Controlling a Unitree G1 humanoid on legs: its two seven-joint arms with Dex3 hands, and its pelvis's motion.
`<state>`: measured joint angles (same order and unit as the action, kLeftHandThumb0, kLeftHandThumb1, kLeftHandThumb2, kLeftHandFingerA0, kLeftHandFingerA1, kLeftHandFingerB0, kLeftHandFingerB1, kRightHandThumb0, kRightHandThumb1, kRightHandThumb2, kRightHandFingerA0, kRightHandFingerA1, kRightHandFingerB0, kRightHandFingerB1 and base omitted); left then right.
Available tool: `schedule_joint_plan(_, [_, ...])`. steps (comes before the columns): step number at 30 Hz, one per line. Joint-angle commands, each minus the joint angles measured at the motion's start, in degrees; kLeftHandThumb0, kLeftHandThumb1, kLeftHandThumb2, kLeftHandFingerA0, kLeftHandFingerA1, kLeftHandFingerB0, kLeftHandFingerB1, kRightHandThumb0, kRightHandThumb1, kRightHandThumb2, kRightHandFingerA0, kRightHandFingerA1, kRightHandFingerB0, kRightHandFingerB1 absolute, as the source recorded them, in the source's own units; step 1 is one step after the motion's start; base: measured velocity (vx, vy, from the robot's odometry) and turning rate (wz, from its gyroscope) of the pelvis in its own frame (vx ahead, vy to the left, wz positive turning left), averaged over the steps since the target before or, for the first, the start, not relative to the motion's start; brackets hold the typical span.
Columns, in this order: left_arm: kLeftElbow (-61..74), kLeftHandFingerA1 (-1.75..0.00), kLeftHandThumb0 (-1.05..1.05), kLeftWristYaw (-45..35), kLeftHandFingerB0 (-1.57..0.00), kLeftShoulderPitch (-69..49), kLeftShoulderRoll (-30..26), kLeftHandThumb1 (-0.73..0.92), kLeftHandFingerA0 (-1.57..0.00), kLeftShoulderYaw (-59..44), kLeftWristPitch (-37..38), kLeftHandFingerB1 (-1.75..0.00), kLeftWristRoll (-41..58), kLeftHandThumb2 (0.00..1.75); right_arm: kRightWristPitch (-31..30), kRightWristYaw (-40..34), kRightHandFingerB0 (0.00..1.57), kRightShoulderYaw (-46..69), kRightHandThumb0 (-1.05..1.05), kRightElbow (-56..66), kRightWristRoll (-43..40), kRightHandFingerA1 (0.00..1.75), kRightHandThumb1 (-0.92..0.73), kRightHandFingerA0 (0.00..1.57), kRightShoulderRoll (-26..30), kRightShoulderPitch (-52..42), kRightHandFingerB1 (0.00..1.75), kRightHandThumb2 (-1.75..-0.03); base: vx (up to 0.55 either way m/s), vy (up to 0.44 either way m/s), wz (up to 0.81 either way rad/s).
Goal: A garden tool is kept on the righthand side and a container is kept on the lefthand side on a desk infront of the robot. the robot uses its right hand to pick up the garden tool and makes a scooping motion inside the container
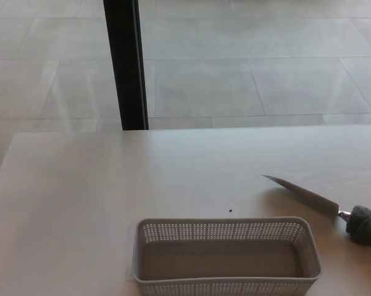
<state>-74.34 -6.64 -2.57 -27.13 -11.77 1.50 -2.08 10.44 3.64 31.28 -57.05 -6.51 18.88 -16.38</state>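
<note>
Garden trowel (312, 197) lying flat on the table (80, 203), right of the empty perforated basket (226, 256), blade tip pointing up-left, handle running off toward the right edge; neither hand is visible, so finger state cannot be told.

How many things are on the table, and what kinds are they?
Grey perforated plastic basket: 1
Garden tool with a pointed silver metal blade and dark handle: 1
Tiny dark speck on the tabletop: 1
Total: 3

No robot hand is in view.
</note>
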Motion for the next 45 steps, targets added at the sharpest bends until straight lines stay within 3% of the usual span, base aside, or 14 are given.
schedule_joint_plan(1, [-1.05,-0.62,-0.49,-0.96,-0.56,0.32,-0.49,0.67,-0.61,-0.38,-0.89,-0.48,0.57,0.60,-0.52,5.78,0.00,13.34,-0.74,-2.62,-15.60,0.45,-0.56,0.00,5.24,4.43,0.25,-0.96,0.00,0.000,0.00])
schedule_joint_plan(5, [-1.09,-0.62,-0.49,-1.12,-0.56,-0.21,-0.43,0.65,-0.63,-0.56,-0.67,-0.49,0.70,0.59,-4.99,4.08,0.00,19.97,-1.02,0.61,-19.29,0.17,-0.68,0.00,10.90,7.93,0.01,-0.94,0.00,0.000,0.00])
schedule_joint_plan(16, [-1.48,-0.59,-0.49,-1.68,-0.53,-0.44,-0.75,0.68,-0.58,-0.10,0.07,-0.48,0.13,0.61,-16.23,3.70,0.10,18.81,-1.05,29.52,-14.93,0.10,-0.74,0.00,25.24,15.15,0.03,-1.12,0.00,0.000,0.00])
schedule_joint_plan(18, [-1.31,-0.61,-0.49,-1.40,-0.54,-0.27,-0.73,0.67,-0.58,-0.06,-0.26,-0.49,0.14,0.61,-15.97,3.38,0.09,17.86,-0.97,32.40,-12.89,0.12,-0.69,0.05,26.01,14.63,0.09,-1.11,0.00,0.000,0.00])
schedule_joint_plan(19, [-1.28,-0.64,-0.49,-1.33,-0.53,-0.27,-0.67,0.66,-0.58,-0.56,-0.42,-0.50,0.66,0.60,-16.64,4.49,0.00,17.53,-0.96,35.14,-13.24,0.19,-0.86,0.00,26.28,14.51,0.26,-0.66,0.00,0.000,0.00])
schedule_joint_plan(20, [-1.31,-0.65,-0.49,-1.12,-0.56,-0.31,-0.88,0.67,-0.61,-0.54,-0.42,-0.51,0.56,0.60,-14.55,7.84,0.00,14.96,-0.90,39.15,-13.06,0.37,-0.78,0.00,27.04,15.70,0.35,-0.66,0.00,0.000,0.00])
schedule_joint_plan(21, [-1.15,-0.65,-0.49,-1.32,-0.56,-0.22,-1.19,0.68,-0.61,-0.22,-0.32,-0.50,0.25,0.60,-13.41,8.44,0.00,12.01,-0.94,44.58,-10.01,0.29,-0.61,0.04,27.72,14.67,0.31,-1.05,0.00,0.000,0.00])
schedule_joint_plan(24, [-1.16,-0.63,-0.51,-0.87,-0.58,-0.44,-1.57,0.67,-0.62,0.04,-0.45,-0.51,-0.08,0.60,-11.03,10.47,0.07,7.56,-1.01,51.65,-6.54,0.32,-0.64,0.01,28.52,13.58,0.25,-1.06,0.00,0.000,0.00])
schedule_joint_plan(25, [-1.20,-0.59,-0.52,-1.03,-0.56,-0.81,-1.89,0.70,-0.60,0.67,-0.33,-0.48,-0.73,0.61,-9.75,10.60,0.00,4.26,-1.00,53.05,-2.60,0.58,-0.81,0.00,29.14,13.23,0.30,-0.65,0.00,0.000,0.00])
schedule_joint_plan(26, [-1.22,-0.59,-0.52,-1.10,-0.56,-1.10,-2.07,0.70,-0.60,0.90,-0.25,-0.48,-0.98,0.61,-9.31,10.62,0.00,2.71,-1.00,53.76,-0.89,0.58,-0.81,0.00,29.36,13.09,0.30,-0.65,0.00,0.000,0.00])
schedule_joint_plan(27, [-1.14,-0.61,-0.49,-1.35,-0.53,-1.59,-2.03,0.67,-0.58,0.08,-0.05,-0.50,-0.11,0.60,-9.87,11.08,0.00,1.01,-0.94,55.30,-0.05,0.21,-0.62,0.00,29.38,12.72,0.22,-1.07,0.00,0.000,0.00])
schedule_joint_plan(29, [-1.06,-0.62,-0.51,-0.87,-0.54,-2.05,-1.87,0.67,-0.60,0.22,0.44,-0.49,-0.27,0.60,-11.85,12.23,0.00,-3.97,-0.92,59.04,3.14,0.18,-0.59,0.01,30.21,11.80,0.21,-1.05,0.00,0.000,0.00])
schedule_joint_plan(30, [-1.11,-0.64,-0.49,-1.50,-0.54,-2.11,-1.75,0.66,-0.60,-0.36,0.31,-0.51,0.37,0.60,-12.44,12.77,0.04,-6.23,-0.97,60.01,4.11,0.11,-0.63,0.05,30.18,11.87,0.08,-1.04,0.00,0.000,0.00])
schedule_joint_plan(45, [-1.28,-0.65,-0.49,-1.25,-0.54,-1.27,-2.12,0.68,-0.63,-0.34,-0.18,-0.51,0.08,0.60,-14.68,16.55,0.00,-30.13,-1.05,49.65,14.66,0.00,-0.67,0.00,31.77,19.64,0.00,-1.07,0.00,0.000,0.00])
